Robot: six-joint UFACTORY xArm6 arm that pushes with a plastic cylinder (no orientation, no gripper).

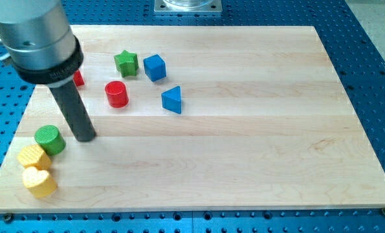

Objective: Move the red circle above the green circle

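my tip [85, 137] rests on the counter [244, 149], just right of the green circle [50, 139]. no gripper fitted, only a rod. red circle [116, 94] sits apart, up and right of tip; green circle lies at view's lower left.

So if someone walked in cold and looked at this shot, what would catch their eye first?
Probably the big grey arm at the view's top left, its dark rod slanting down to my tip, just right of the green circle. Next, the cluster at the board's lower left: green circle with two yellow blocks below it. Then the red circle up near the green star, blue cube and blue triangle.
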